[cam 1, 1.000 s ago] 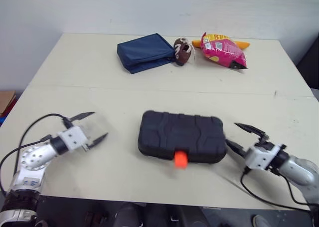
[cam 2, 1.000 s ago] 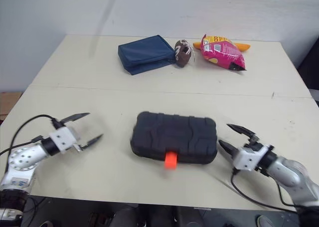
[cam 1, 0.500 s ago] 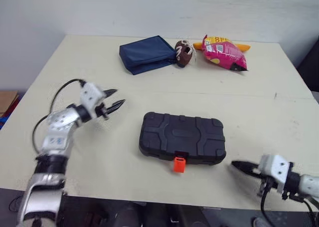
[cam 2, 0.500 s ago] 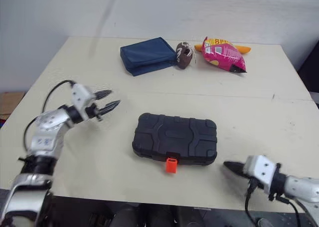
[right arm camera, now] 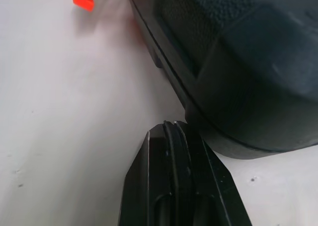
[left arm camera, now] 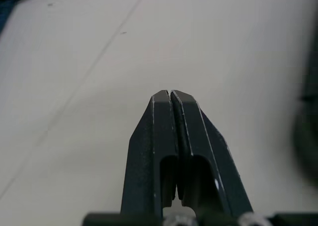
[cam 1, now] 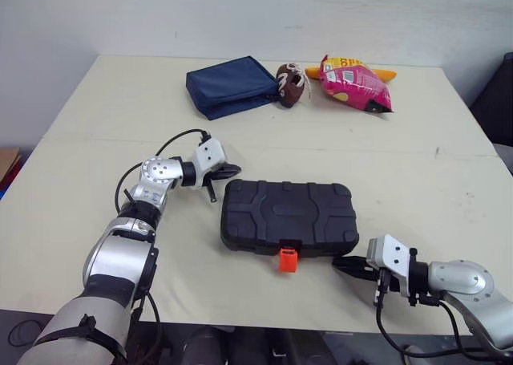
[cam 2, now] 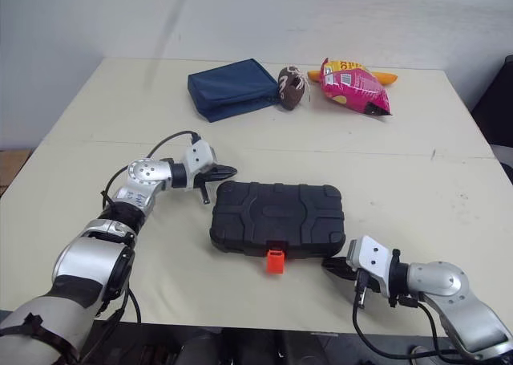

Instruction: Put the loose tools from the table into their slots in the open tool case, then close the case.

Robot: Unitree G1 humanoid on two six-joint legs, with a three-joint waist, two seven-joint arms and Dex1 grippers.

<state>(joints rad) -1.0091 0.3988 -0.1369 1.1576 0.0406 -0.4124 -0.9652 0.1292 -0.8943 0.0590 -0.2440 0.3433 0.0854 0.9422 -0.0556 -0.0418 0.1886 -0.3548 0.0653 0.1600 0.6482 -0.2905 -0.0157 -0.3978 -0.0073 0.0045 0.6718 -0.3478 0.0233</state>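
Since half a second ago both arms have come in toward the tool case point(cam 1: 290, 216): the left hand point(cam 1: 231, 170) was out to the left with its fingers slightly apart and now sits just beside the case's far left corner, fingers pressed together, gripping nothing. The right hand point(cam 1: 341, 263) was well off the near right corner and is now just beside that corner, low on the counter point(cam 1: 120, 116), fingers also together and empty; the right wrist view puts its tip right next to the case edge, contact unclear. A second ago both hands were spread wide on either side of the case. The case has stayed in the middle of the counter near the front edge, lid down, orange latch point(cam 1: 288, 260) sticking out at its front. Counter is pale cream with a seam running across it. Along the far side: blue pouch point(cam 1: 232, 85), small brown football-shaped item point(cam 1: 288, 84), pink snack bag point(cam 1: 357, 77), close together. White wall point(cam 1: 240, 12) behind.
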